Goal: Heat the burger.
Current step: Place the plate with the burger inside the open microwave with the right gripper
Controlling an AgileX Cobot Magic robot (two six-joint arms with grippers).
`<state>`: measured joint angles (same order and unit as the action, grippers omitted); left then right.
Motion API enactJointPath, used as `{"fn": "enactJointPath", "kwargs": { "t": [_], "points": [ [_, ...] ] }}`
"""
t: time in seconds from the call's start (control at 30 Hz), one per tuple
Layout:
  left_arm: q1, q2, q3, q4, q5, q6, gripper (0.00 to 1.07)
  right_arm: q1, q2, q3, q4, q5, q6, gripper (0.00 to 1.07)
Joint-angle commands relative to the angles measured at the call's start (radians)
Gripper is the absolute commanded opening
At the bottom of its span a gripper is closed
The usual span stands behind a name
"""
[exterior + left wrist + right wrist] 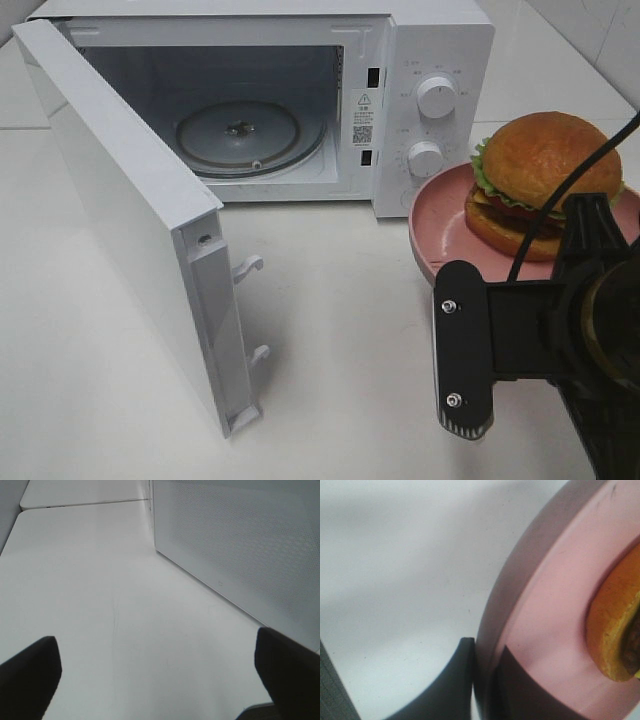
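From up high, we see the burger [545, 175] on the pink plate [440, 225], right of the open microwave [430, 60]. Our left gripper [155, 650] is spread wide above the counter [100, 605]. Our right gripper [485, 647] pinches the plate's rim.

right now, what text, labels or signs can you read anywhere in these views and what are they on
No word can be read.
On the microwave frame, a sticker: warning triangle, QR code, print too small.
Marks around the upper dial and lower dial: too small.
On the burger and pink plate: none.
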<state>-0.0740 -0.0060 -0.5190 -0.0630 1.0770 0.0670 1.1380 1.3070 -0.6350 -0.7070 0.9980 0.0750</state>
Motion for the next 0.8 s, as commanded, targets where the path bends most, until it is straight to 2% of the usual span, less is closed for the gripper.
{"fn": "enactJointPath", "kwargs": {
  "t": [0.03, 0.33, 0.63, 0.8],
  "points": [
    [-0.003, -0.004, 0.003, -0.003, -0.009, 0.001, 0.98, 0.006, -0.005, 0.003, -0.098, -0.029, -0.015, 0.00],
    [-0.003, -0.004, 0.003, -0.003, -0.009, 0.001, 0.98, -0.015, -0.005, 0.004, -0.120, -0.154, -0.075, 0.00],
    [-0.003, -0.004, 0.003, -0.003, -0.009, 0.001, 0.98, -0.147, -0.005, 0.004, -0.122, -0.331, -0.268, 0.00],
    [-0.003, -0.004, 0.003, -0.003, -0.009, 0.001, 0.98, -0.180, -0.005, 0.004, -0.124, -0.406, -0.358, 0.00]
  ]
}}
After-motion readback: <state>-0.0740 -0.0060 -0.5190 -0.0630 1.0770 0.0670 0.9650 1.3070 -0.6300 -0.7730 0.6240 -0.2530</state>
